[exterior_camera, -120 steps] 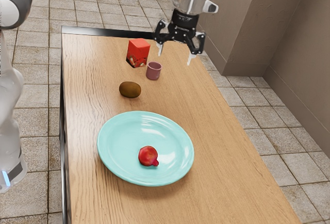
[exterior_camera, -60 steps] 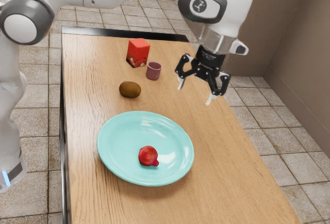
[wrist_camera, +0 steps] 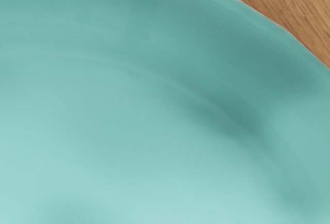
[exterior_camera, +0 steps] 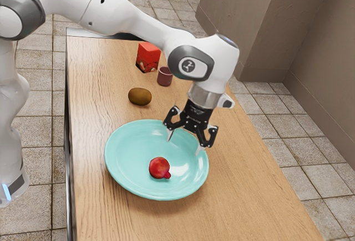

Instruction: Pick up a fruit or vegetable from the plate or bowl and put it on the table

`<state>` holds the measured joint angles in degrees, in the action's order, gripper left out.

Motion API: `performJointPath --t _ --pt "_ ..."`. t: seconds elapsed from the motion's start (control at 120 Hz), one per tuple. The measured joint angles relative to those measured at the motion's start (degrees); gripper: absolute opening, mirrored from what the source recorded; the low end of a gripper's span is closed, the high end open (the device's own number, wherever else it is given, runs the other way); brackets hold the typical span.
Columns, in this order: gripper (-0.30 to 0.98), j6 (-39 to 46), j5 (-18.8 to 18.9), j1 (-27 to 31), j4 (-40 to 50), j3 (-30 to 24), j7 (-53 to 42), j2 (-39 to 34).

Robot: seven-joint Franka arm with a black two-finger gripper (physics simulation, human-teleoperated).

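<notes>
Bright, soft light washes the worktop (exterior_camera: 94,152), palest near its far corner at the exterior view's left. White glare catches the plate (exterior_camera: 125,152), with a faint shadow beneath; the wrist view shows dusky patches across its curve.

Exterior view, lower centre: turquoise plate (exterior_camera: 128,155), red fruit (exterior_camera: 159,167). Upper centre: red box (exterior_camera: 147,54), dark-patterned low down; mauve cup (exterior_camera: 164,77). Table (exterior_camera: 94,141) tan, streaked with wood grain.

Fingers (exterior_camera: 170,134) lower than before, and in from clear of the plate (exterior_camera: 130,144) to over its edge.
</notes>
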<state>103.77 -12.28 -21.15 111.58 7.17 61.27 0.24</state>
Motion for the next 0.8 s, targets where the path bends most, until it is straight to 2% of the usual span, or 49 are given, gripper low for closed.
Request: performJointPath --t 0.3,0.408,0.592,0.733,0.8 --pt "0.69 5.2 -1.1 1.3 2.4 0.0 1.1 -1.6" --pt "0.69 5.9 -0.9 0.1 3.8 -0.3 3.7 -3.9" --pt "0.69 6.4 -1.8 -9.3 2.8 0.7 25.2 -6.6" --pt "0.69 6.4 -2.2 -7.6 2.0 7.1 43.4 -6.1" --pt "0.69 6.7 -2.2 -6.6 1.7 8.3 50.7 -4.5"
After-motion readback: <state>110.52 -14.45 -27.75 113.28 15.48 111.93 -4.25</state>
